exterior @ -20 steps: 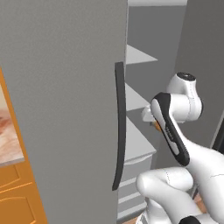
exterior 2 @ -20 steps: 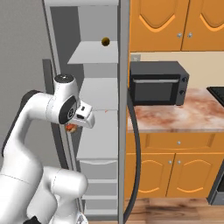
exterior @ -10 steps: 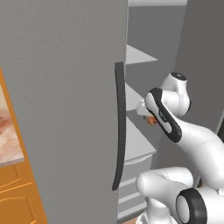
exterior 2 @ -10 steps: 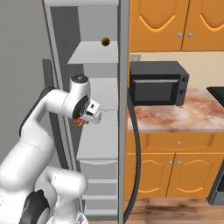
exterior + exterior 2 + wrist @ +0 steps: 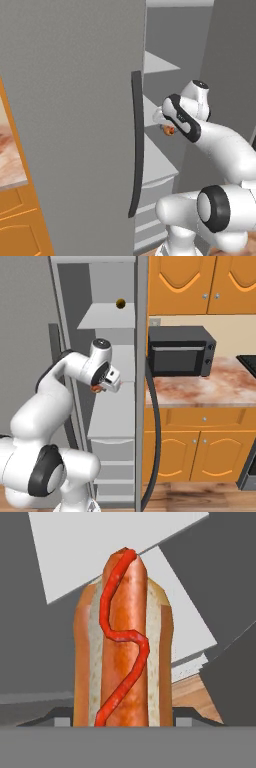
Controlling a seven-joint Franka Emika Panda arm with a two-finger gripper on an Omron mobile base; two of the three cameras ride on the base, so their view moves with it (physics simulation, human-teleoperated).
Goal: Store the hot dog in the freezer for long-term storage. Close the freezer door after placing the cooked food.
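The hot dog (image 5: 122, 647), a reddish sausage with a red squiggle in a tan bun, stands upright between the fingertips of my gripper (image 5: 122, 719), which is shut on it. From the left base it is a small orange spot, the hot dog (image 5: 170, 131), under my gripper (image 5: 167, 126). It hangs in front of the freezer's shelves. In the right base view the hot dog (image 5: 95, 389) and gripper (image 5: 102, 387) are at the front of the open freezer (image 5: 112, 421). The freezer door (image 5: 141, 356) stands open, edge-on to the right.
A small round olive-yellow item (image 5: 120, 303) sits on the top shelf. The wider grey door (image 5: 75, 100) with its dark handle (image 5: 136, 145) is shut left of the freezer. A black microwave (image 5: 180, 350) stands on the counter (image 5: 200, 391) to the right, over orange cabinets.
The arm has stretched forward and carried the hot dog a little closer to the freezer's shelves. The grip has stayed shut.
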